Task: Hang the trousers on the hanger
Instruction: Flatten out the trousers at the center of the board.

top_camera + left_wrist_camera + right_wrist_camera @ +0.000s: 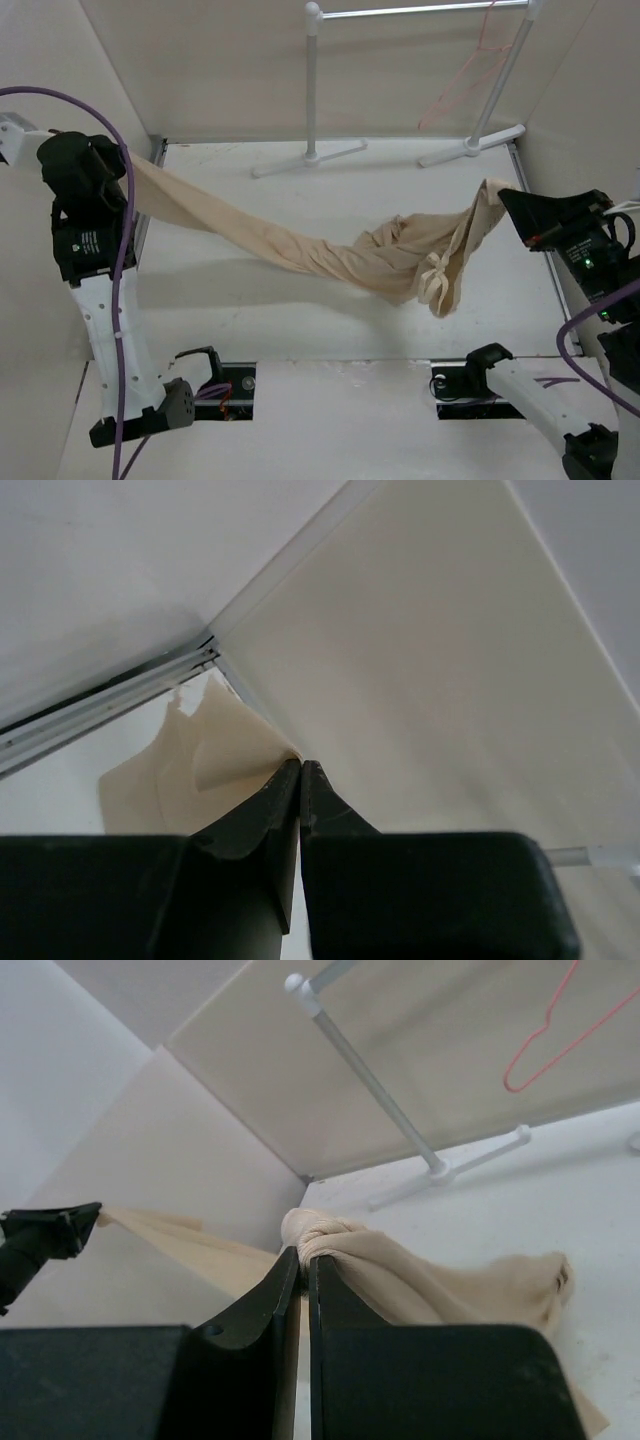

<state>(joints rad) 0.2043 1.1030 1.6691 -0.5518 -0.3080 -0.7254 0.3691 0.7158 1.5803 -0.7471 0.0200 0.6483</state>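
Gripping the trousers (330, 255) at both ends: left hand (125, 160) pinched tight on a thin edge of beige cloth up at the far left, right hand (508, 203) clamped on a bunched knot of cloth at the right side. In each wrist view, jaws nearly together with fabric squeezed between them.

Strung as a sagging band above the tabletop (300, 320), high at the left, dipping through the middle, with the crumpled waist part and a small tie hanging low near the right hand. Contact with the surface at the lowest fold impossible to judge. Held apart this way, most likely, to pull the cloth out long and lift it free for carrying toward the back.

Hanging there from the top bar of the white rack (312, 90): the hanger (462, 80), pinkish-red wire, well apart from the trousers and not yet touched. Judging by that, draping not yet begun. Needs a raise and a pass of one leg over the lower wire, with risk of the light hanger swinging off the bar.

No legible brand, label or writing anywhere. A small green light (590, 263) on the right arm and a purple cable (122, 300) along each arm.
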